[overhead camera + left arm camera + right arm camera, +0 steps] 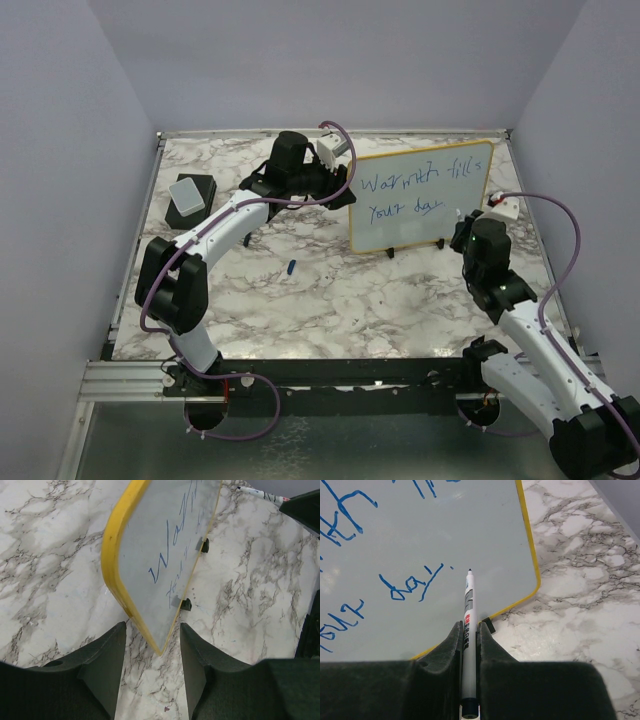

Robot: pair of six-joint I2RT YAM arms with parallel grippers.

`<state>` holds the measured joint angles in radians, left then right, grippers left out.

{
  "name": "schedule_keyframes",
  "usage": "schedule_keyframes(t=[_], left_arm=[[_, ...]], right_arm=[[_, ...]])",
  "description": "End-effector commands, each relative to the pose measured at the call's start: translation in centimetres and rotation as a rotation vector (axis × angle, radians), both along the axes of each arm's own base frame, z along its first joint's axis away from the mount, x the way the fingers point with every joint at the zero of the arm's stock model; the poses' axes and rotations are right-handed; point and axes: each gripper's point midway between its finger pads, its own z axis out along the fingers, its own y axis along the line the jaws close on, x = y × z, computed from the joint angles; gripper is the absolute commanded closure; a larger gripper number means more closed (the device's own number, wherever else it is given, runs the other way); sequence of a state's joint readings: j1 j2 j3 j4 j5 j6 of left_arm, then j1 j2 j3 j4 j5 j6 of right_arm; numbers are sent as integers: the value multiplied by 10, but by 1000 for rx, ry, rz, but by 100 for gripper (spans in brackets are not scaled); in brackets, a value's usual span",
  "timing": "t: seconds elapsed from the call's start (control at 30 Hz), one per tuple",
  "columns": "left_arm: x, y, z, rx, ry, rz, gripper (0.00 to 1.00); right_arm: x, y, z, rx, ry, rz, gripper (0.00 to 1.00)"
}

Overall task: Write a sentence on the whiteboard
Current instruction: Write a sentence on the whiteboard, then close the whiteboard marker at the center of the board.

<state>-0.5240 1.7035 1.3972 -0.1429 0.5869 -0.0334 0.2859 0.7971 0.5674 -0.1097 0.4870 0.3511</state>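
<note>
On marble table (330,300), yellow-framed whiteboard (425,200) stands bearing blue two-line sentence (400,186).

Eraser (190,198) left of whiteboard (405,235); perhaps a cap (290,266) nearer

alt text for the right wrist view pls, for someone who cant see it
The right tool grips a white marker, its tip pointing at the whiteboard just right of "day", the last blue word of the sentence. The board's yellow-framed corner and the marble table fill the right side.
</note>
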Motion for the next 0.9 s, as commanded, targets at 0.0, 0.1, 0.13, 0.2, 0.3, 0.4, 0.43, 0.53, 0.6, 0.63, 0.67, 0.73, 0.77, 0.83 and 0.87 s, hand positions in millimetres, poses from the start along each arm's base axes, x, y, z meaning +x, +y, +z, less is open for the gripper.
schedule_keyframes(t=[0.0,0.1,0.13,0.2,0.3,0.4,0.43,0.53,0.6,0.63,0.67,0.73,0.77,0.83,0.87], left_arm=[[-1,1,27,-32,-56,17,51],[1,6,28,-27,-49,60,48],[-1,8,26,-24,-42,70,43],[-5,14,20,-13,-26,93,38],[-13,26,11,10,-10,138,35],[-22,40,8,27,-5,185,30],[-26,45,6,32,-3,199,29],[-37,59,1,49,10,248,21],[-44,72,-4,61,35,307,13],[-47,81,-10,72,49,352,10],[-52,87,-14,72,68,387,9],[-62,100,-29,85,113,444,8],[-68,106,-38,99,139,467,7],[-76,119,-57,136,189,527,7],[-80,125,-67,157,209,553,7]], right_arm=[[-11,-2,10,35,24,-9,99],[-17,9,17,65,15,58,99],[-19,12,18,76,18,78,99],[-24,19,20,95,24,115,99],[-30,27,17,111,53,163,99],[-35,34,15,117,75,208,99],[-36,35,16,118,75,221,99],[-38,46,15,131,73,284,99],[-39,54,14,147,73,329,99],[-40,58,13,154,79,351,99],[-40,61,12,160,83,368,99],[-41,68,10,175,83,405,99],[-41,72,9,181,82,426,99],[-44,83,9,198,77,489,99],[-45,89,9,208,79,522,99]])
